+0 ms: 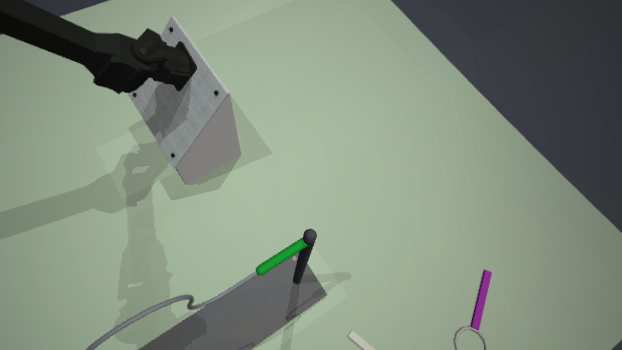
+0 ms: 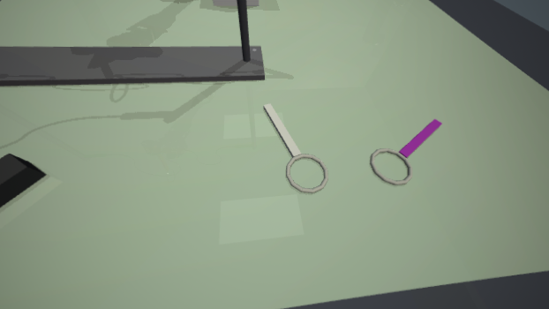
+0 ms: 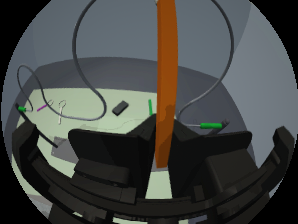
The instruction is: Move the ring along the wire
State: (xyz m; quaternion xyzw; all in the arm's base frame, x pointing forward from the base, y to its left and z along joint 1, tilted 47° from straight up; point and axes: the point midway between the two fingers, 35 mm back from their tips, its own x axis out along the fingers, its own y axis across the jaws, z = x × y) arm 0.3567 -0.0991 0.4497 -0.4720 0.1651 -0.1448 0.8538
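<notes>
The orange handle (image 3: pixel 166 85) stands upright in the wrist view, with its lower end between the fingers. My gripper (image 3: pixel 160 117) is shut on it. The ring is beyond the top edge of that view, so its place on the wire is hidden. The thin grey wire (image 3: pixel 232 49) (image 1: pixel 225 291) rises in a large curve on both sides of the handle. One green part (image 3: pixel 211 126) is at the right of the wrist view, and the other green part (image 3: pixel 21 108) is far left. The top view shows a green part (image 1: pixel 281 257) beside a black post (image 1: pixel 303 260). The fingers are outside the top and exterior views.
The dark base board (image 1: pixel 235 320) (image 2: pixel 176 66) lies under the wire. A white-handled ring (image 2: pixel 282 132) and a purple-handled ring (image 2: pixel 420 138) lie on the table. A black block (image 2: pixel 18 177) is at left. A slanted metal-topped block (image 1: pixel 200 100) is below the arm.
</notes>
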